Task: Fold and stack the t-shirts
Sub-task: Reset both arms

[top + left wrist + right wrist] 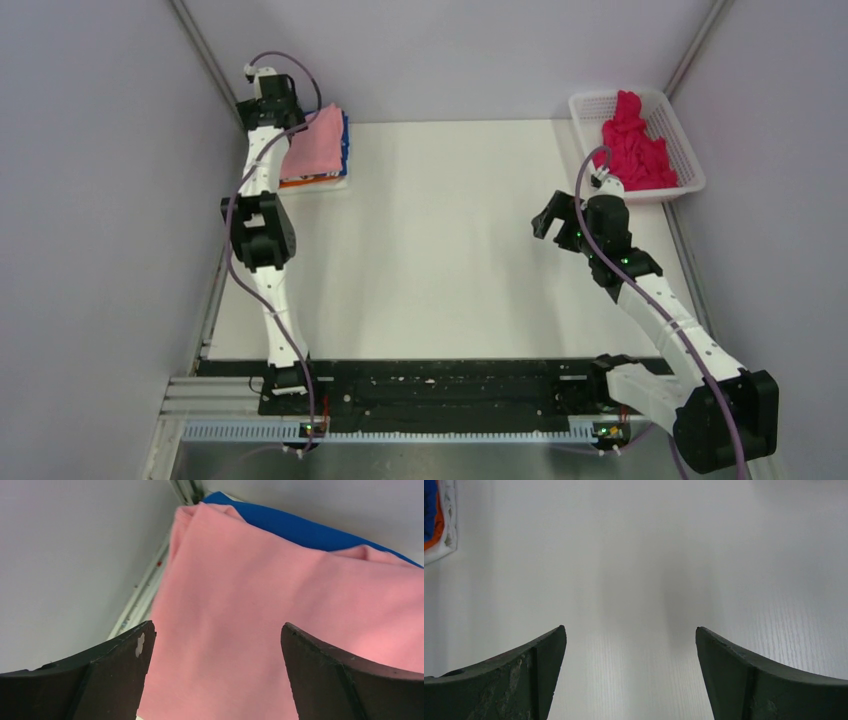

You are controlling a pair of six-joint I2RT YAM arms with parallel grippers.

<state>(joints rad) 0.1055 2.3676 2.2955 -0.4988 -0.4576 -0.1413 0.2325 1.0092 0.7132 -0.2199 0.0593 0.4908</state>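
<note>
A folded light pink t-shirt (315, 147) lies on top of a folded blue t-shirt (345, 135) in a stack at the table's far left. In the left wrist view the pink t-shirt (260, 595) fills the frame with the blue t-shirt (295, 527) showing behind it. My left gripper (262, 98) hangs just above the stack's far left side, open and empty (216, 630). A crumpled magenta t-shirt (636, 142) lies in the white mesh basket (688, 150) at the far right. My right gripper (553, 216) is open and empty above bare table (630, 629).
White and orange cloth (312, 184) shows under the stack's near edge, also at the top left of the right wrist view (438, 525). A metal frame rail (142, 587) runs beside the stack. Grey walls enclose the table (450, 240).
</note>
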